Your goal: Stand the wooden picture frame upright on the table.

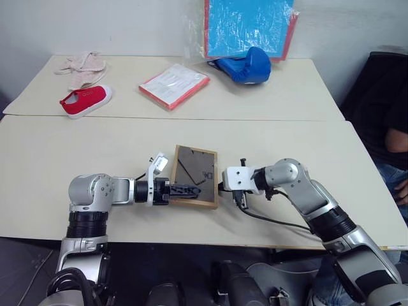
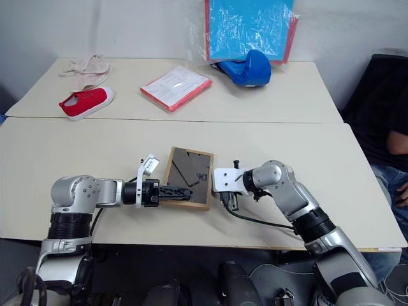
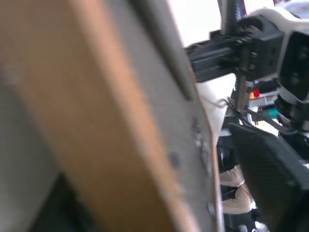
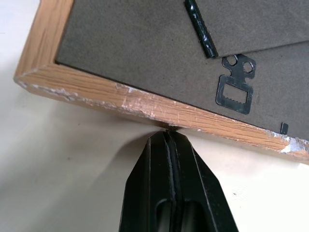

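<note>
One picture frame lies near the front of the desk, dark back up, between two pincers. The left pincer reaches over its near edge; whether it grips I cannot tell. The right pincer, clenched, touches the frame's right edge. Far back: one red shoe, one booklet, one blue glove, one blue board.

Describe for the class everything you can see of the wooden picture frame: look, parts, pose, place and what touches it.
The wooden picture frame is a small rectangle of light wood with scuffed, chipped edges. Its dark grey-brown back faces up, showing a fold-out stand and a small metal sawtooth hanger. It is on the table near the front edge, not upright. The left gripper reaches over its back; the right gripper, jaws shut, meets its side edge.
</note>
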### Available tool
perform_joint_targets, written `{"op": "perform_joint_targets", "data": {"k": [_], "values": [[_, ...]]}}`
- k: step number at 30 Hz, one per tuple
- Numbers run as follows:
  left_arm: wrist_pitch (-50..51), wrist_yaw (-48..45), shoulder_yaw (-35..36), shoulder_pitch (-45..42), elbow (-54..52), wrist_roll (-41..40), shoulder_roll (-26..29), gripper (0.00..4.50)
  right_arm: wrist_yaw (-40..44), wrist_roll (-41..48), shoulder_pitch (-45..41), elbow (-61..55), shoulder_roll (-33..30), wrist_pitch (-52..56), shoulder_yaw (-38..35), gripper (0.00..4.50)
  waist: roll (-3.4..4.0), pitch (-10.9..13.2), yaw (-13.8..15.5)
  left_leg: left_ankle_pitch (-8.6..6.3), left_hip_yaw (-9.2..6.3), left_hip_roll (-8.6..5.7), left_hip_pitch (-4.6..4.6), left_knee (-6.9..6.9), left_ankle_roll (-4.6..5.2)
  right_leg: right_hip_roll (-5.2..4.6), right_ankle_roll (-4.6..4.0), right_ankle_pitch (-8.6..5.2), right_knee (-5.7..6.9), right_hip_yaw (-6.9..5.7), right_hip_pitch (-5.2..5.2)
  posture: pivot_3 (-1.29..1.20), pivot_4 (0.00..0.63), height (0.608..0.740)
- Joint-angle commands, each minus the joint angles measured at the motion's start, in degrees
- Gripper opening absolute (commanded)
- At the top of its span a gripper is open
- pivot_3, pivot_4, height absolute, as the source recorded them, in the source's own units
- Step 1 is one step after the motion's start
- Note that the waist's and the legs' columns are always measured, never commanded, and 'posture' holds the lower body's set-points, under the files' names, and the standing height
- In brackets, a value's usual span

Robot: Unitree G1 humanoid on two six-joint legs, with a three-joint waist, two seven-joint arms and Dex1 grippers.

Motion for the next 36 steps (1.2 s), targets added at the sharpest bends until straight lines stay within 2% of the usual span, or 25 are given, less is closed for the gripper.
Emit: {"op": "perform_joint_targets", "data": {"k": [1, 4, 5, 6, 8, 11, 16, 19, 25, 30, 32, 36], "values": [[1.2, -1.2, 0.7, -0.3, -0.2, -2.5, 2.0, 2.33, -0.2, 1.1, 1.1, -2.3, -1.5, 0.2, -2.3, 0.0, 0.0, 0.0, -0.3, 0.01, -0.07, 0.0, -0.05, 0.0, -0.01, -0.02, 0.0, 0.0, -0.01, -0.05, -0.01, 0.0, 0.15, 0.74], [1.9, -2.9, 1.4, -0.4, -1.6, -4.7, 4.1, 1.57, -0.2, 3.0, 1.8, -3.7, -2.5, 1.8, -4.5, 0.0, -0.01, 0.0, -0.6, 0.02, -0.21, 0.0, -0.11, 0.01, -0.05, -0.06, -0.02, -0.01, -0.03, -0.19, -0.01, 0.0, 0.15, 0.74], [2.0, -3.8, 2.1, -0.6, -2.4, -6.0, 4.9, 1.33, 0.7, 6.1, 2.0, -5.5, -2.9, 6.1, -6.6, 0.0, -0.02, 0.0, -0.6, 0.04, -0.24, 0.01, -0.12, 0.01, -0.07, -0.06, -0.02, -0.01, -0.03, -0.22, 0.0, 0.0, 0.15, 0.74], [1.8, -4.5, 2.6, -0.8, -3.3, -7.1, 5.7, 1.11, 2.0, 9.8, 2.0, -7.7, -3.2, 11.2, -8.8, 0.35, 0.01, 0.1, -0.8, 0.05, -0.26, 0.01, -0.14, 0.01, -0.09, -0.06, -0.03, -0.02, -0.01, -0.24, -0.01, 0.0, 0.15, 0.74], [-0.2, -6.1, 1.8, -0.5, -5.8, -8.4, 7.6, 1.1, 3.8, 17.7, 0.5, -12.0, -3.3, 22.2, -12.9, 0.83, 0.01, 0.1, -0.9, 0.07, -0.29, 0.01, -0.14, 0.01, -0.13, -0.06, -0.05, -0.03, 0.04, -0.25, -0.02, 0.0, 0.15, 0.74], [-2.4, -7.2, 0.9, -0.5, -7.7, -9.1, 9.1, 1.1, 3.3, 25.0, -4.0, -14.8, -2.2, 34.5, -16.4, 1.87, 0.06, 0.2, -0.9, 0.1, -0.37, 0.04, -0.15, 0.01, -0.2, -0.07, -0.12, -0.07, 0.13, -0.35, -0.05, 0.0, 0.15, 0.74], [-5.8, -8.0, -1.1, -0.9, -9.3, -9.1, 10.1, 1.1, 0.2, 32.7, -10.5, -14.4, 1.6, 46.6, -18.6, 3.57, 0.06, 0.2, -0.7, 0.11, -0.56, 0.04, -0.24, 0.01, -0.22, -0.11, -0.19, -0.11, 0.07, -0.55, -0.04, 0.0, 0.15, 0.74], [-6.9, -8.0, -1.7, -1.3, -10.2, -9.7, 9.8, 1.1, -2.6, 33.9, -13.4, -12.6, 4.8, 48.8, -17.9, 4.49, 0.07, 0.2, -0.7, 0.11, -0.65, 0.04, -0.34, -0.02, -0.22, -0.14, -0.19, -0.11, -0.03, -0.63, -0.06, 0.0, 0.15, 0.74], [-9.8, -7.4, -3.5, -2.0, -9.4, -8.8, 9.6, 1.1, -3.3, 33.4, -14.7, -12.8, 7.6, 46.9, -13.5, 4.5, 0.07, 0.2, -0.6, 0.11, -0.74, 0.02, -0.44, -0.01, -0.19, -0.17, -0.19, -0.11, -0.09, -0.71, -0.08, 0.0, 0.15, 0.74], [-11.4, -7.2, -4.0, -1.7, -8.3, -8.5, 10.5, 1.1, -1.8, 38.1, -14.5, -17.4, 7.3, 48.4, -14.7, 4.5, 0.08, 0.2, -0.7, 0.11, -0.77, 0.02, -0.46, -0.01, -0.19, -0.17, -0.19, -0.11, -0.09, -0.74, -0.08, 0.0, 0.15, 0.74], [-12.0, -7.4, -4.0, -1.7, -7.3, -8.2, 10.9, 1.1, -1.9, 39.9, -14.3, -19.2, 5.9, 49.9, -16.2, 4.5, 0.08, 0.2, -0.7, 0.11, -0.79, 0.03, -0.47, -0.02, -0.19, -0.17, -0.19, -0.11, -0.09, -0.76, -0.08, 0.0, 0.15, 0.74], [-12.4, -7.9, -3.8, -1.6, -6.5, -8.6, 11.9, 1.1, -4.2, 36.3, -12.2, -20.4, 0.2, 46.7, -16.3, 4.5, 0.08, 0.2, -0.6, 0.11, -0.83, 0.01, -0.49, -0.01, -0.18, -0.21, -0.19, -0.11, -0.13, -0.79, -0.08, 0.0, 0.15, 0.74]]}}
